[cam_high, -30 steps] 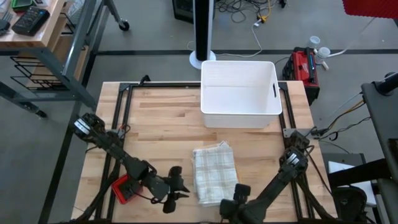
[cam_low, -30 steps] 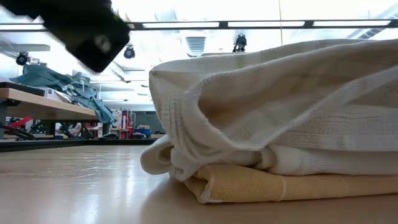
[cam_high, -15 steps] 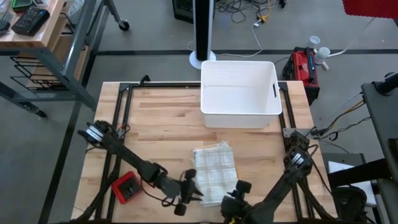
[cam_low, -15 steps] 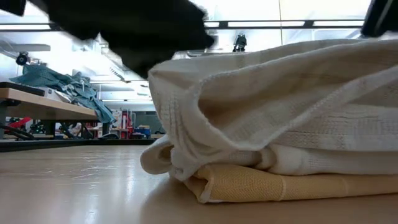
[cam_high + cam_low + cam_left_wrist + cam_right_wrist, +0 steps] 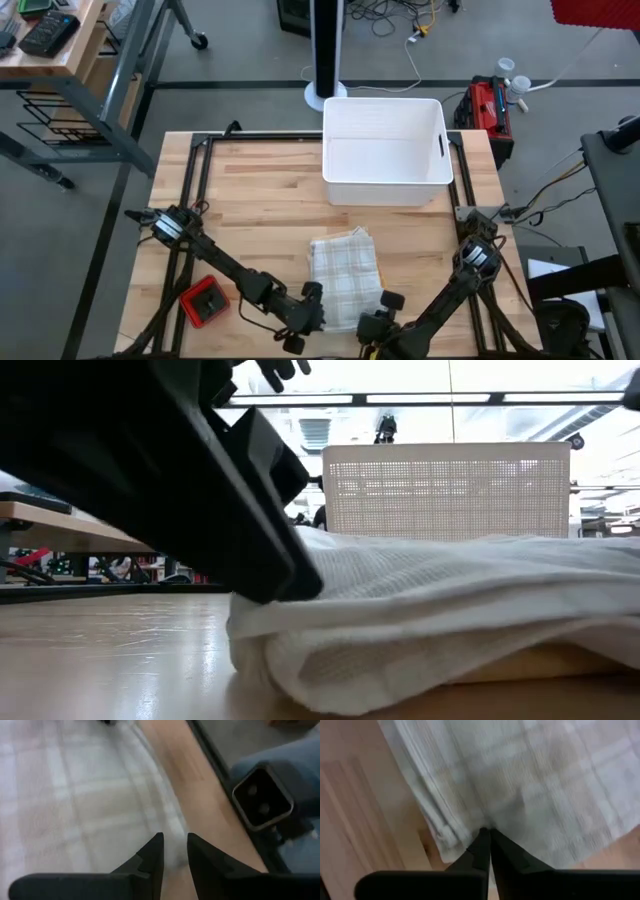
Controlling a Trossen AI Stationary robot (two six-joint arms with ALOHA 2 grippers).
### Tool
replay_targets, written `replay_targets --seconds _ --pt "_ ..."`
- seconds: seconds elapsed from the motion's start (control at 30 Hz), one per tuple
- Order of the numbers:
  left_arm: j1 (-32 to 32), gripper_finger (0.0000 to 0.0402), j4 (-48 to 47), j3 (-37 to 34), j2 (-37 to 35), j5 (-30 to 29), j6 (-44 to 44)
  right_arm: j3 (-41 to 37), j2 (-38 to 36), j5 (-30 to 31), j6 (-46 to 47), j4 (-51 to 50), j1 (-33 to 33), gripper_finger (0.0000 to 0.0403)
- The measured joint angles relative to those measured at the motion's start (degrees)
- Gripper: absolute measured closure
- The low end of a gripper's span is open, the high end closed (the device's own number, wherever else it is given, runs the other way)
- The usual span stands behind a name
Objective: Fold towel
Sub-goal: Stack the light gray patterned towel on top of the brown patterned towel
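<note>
The folded checked towel (image 5: 345,275) lies flat on the wooden table (image 5: 250,200), near its front edge. My left gripper (image 5: 312,306) stands at the towel's near left corner. Its fingers (image 5: 150,857) are a little apart and straddle the towel's edge (image 5: 170,827). In the low view it shows as the big dark shape (image 5: 200,480). My right gripper (image 5: 384,301) is at the towel's near right corner, shut, with its tips (image 5: 487,834) in the cloth. My left gripper comes slanting down from the table's left. One fingertip (image 5: 290,582) lies against the top of the towel's left edge (image 5: 330,565). No cloth shows gripped between the fingers. My right gripper comes steeply from above. Its closed tips meet on the towel's top beside its near right edge (image 5: 470,822); whether one layer or several is pinched, I cannot tell. The towel stays flat on the table.
A white bin (image 5: 385,150) stands at the table's far side. A red and black block (image 5: 203,300) sits near the front left. A small dark camera box (image 5: 262,797) sits at the front edge, close to the towel.
My left gripper has swept toward the table's right and down, reaching the towel's near left corner. My right gripper has sunk onto the near right corner and shut. In the low view the towel's bulging top has been pressed down flat.
</note>
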Motion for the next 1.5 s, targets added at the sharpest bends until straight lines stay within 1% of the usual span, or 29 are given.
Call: replay_targets --seconds 0.1,0.17,0.37,0.47,0.67,0.77,0.9,0.97,1.03,1.07,1.2,1.27,1.3,1.37,1.5 --pt "0.04 0.0326 -2.56 -0.10 -0.71 0.03 -0.64 -1.03 -0.49 -0.02 1.57 -1.09 0.52 0.0401" --pt "0.04 0.0326 -3.82 -0.45 -1.20 0.05 -1.43 -1.14 -1.00 -0.17 3.50 -4.01 0.98 0.0399" --pt "0.02 0.0326 -4.55 -2.27 -2.63 0.09 -2.14 -1.43 -4.36 0.19 10.74 -9.50 3.55 0.0401" --pt "-0.07 0.0326 -5.03 -2.97 -4.53 0.09 -1.71 -2.07 -6.23 1.80 15.28 -9.84 5.03 0.0401" --pt "-0.18 0.0326 -6.20 -3.01 -9.73 -0.25 2.25 -2.22 -8.22 7.11 22.49 -9.22 6.70 0.0402" --pt "-0.14 0.0326 -9.45 -3.14 -11.95 -3.50 5.56 -2.22 -8.18 8.58 24.74 -8.67 6.69 0.0402" --pt "1.24 0.0326 -10.65 -3.14 -14.68 -12.61 10.81 -2.22 -8.18 10.11 26.11 -8.35 6.30 0.0402" --pt "2.99 0.0326 -10.98 -3.15 -15.44 -15.43 12.85 -2.21 -8.21 11.27 26.17 -8.30 5.93 0.0402" --pt "5.47 0.0326 -11.21 -3.19 -16.20 -14.57 13.51 -2.14 -8.29 11.57 26.17 -8.32 5.17 0.0402" --pt "6.99 0.0326 -10.85 -3.19 -16.37 -12.61 13.39 -2.14 -8.33 11.51 26.16 -8.32 4.73 0.0402" --pt "12.60 0.0326 -8.92 -3.16 -15.21 0.64 9.77 -2.14 -9.32 8.65 25.51 -8.32 2.46 0.0402" --pt "14.07 0.0326 -7.62 -3.16 -13.79 4.99 8.23 -2.14 -10.32 6.82 26.19 -9.04 0.89 0.0403" --pt "14.38 0.0326 -7.27 -3.16 -13.02 5.70 7.80 -2.16 -10.94 6.50 27.01 -9.45 0.03 0.0403" --pt "14.65 0.0326 -7.24 -3.16 -11.63 5.30 7.72 -2.46 -12.52 6.44 26.15 -9.51 -1.55 0.0403" --pt "15.33 0.0326 -8.92 -3.19 -9.21 1.29 7.31 -2.88 -15.52 6.47 20.05 -9.42 -4.60 0.0403"
